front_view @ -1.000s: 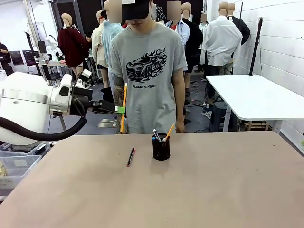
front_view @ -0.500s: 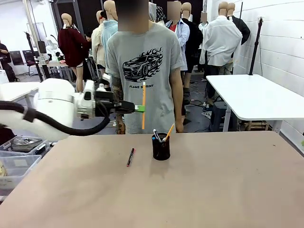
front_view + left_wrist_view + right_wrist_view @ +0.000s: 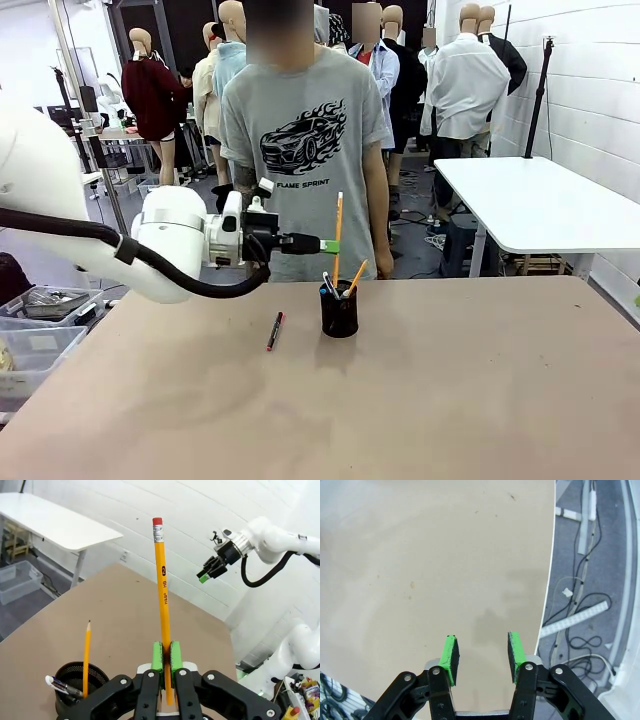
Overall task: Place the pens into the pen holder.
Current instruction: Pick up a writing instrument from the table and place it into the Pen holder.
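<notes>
My left gripper (image 3: 330,245) is shut on a yellow-orange pencil (image 3: 338,235), which it holds upright just above the black mesh pen holder (image 3: 339,312). In the left wrist view the pencil (image 3: 162,595) rises from between the green pads (image 3: 157,656), eraser end up, and the holder (image 3: 80,680) sits at lower left. Inside the holder stand another orange pencil (image 3: 87,652) and a white pen (image 3: 60,685). A black pen with a red end (image 3: 275,330) lies on the table left of the holder. My right gripper (image 3: 482,652) stands open over bare table with nothing between its fingers.
A person in a grey T-shirt (image 3: 300,140) stands at the far edge, right behind the holder. A white table (image 3: 540,200) stands at the back right. The table edge (image 3: 547,580) and floor cables (image 3: 580,610) lie right of my right gripper.
My left arm has swung rightwards with the pencil, from beyond the table's left part to just above the pen holder. The black pen and the holder have stayed put.
</notes>
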Robot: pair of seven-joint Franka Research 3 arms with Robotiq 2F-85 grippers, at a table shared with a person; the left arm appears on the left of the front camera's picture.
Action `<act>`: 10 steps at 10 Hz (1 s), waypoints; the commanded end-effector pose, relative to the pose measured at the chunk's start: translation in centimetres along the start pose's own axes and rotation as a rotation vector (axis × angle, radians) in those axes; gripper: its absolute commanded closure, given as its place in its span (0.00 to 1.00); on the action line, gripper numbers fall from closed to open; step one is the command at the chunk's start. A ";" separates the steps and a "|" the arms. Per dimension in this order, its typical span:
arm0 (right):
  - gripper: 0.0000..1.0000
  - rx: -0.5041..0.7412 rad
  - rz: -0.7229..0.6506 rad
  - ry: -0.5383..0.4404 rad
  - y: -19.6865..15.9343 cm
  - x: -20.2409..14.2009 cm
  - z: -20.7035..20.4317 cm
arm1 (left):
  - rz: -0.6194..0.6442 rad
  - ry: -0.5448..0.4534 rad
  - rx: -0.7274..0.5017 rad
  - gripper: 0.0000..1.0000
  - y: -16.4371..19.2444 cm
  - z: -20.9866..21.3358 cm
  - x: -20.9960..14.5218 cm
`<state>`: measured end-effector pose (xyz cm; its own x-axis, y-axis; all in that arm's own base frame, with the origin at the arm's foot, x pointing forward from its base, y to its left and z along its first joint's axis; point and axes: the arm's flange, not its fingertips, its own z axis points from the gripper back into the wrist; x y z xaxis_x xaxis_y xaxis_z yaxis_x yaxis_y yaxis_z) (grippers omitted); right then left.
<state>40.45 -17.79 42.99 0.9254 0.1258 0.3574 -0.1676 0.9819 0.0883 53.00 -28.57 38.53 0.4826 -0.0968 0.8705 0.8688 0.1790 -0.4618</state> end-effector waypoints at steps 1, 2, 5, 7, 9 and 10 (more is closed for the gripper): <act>0.49 -0.008 0.006 0.004 -0.1 -0.1 0.0 | -0.030 -0.037 0.020 1.00 1.7 -0.9 -0.3; 0.49 -0.008 0.006 0.004 -0.1 -0.1 0.0 | -0.081 -0.070 0.045 1.00 2.8 -1.3 -0.8; 0.49 -0.008 0.006 0.004 -0.1 -0.1 0.0 | -0.194 -0.063 0.120 1.00 5.0 -2.0 -1.5; 0.49 -0.008 0.006 0.004 -0.1 -0.1 0.0 | -0.263 -0.038 0.156 1.00 5.9 -2.5 -2.0; 0.49 -0.008 0.006 0.004 -0.1 -0.1 0.0 | -0.290 -0.017 0.153 1.00 5.8 -2.9 -2.9; 0.49 -0.008 0.006 0.004 -0.1 -0.1 0.0 | -0.305 -0.008 0.168 1.00 5.9 -3.0 -3.5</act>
<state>40.45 -17.79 42.98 0.9256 0.1257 0.3571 -0.1675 0.9819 0.0884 56.87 -29.71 33.08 0.2325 -0.1615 0.9591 0.9441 0.2743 -0.1827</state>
